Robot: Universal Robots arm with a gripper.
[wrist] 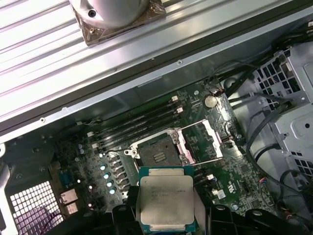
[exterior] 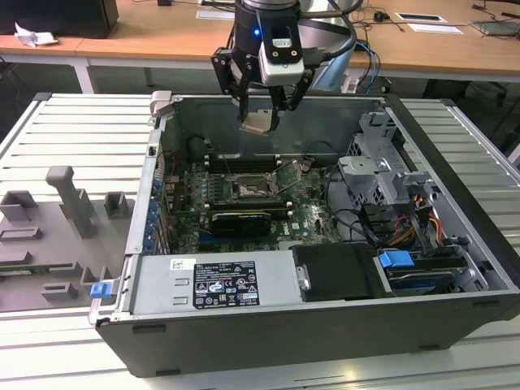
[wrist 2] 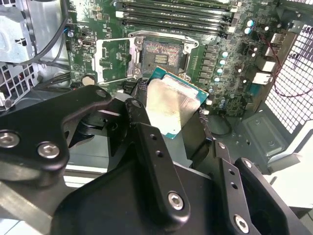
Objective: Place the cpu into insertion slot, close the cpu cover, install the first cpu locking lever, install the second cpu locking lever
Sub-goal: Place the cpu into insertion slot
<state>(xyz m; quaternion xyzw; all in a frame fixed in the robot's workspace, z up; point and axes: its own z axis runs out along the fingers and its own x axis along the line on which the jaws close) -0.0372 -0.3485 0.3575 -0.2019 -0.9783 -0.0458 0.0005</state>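
Grip on the cpu (wrist: 166, 204) by two opposite edges, in the clenched jaws of the gripper (exterior: 260, 114), metal top upward, probably to spare the contact side and to keep the chip square for seating. High over the open computer case (exterior: 325, 333), well apart from the insertion slot (wrist: 159, 152), bare and dark. Beside that slot, the cpu cover (wrist: 201, 139) folded open, hence a free path down into it.

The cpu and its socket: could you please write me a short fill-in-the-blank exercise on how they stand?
The gripper is shut on the ____. The insertion slot has nothing in it: it is ____. The cpu cover beside it stands ____, not closed.
Missing words: cpu; empty; open.
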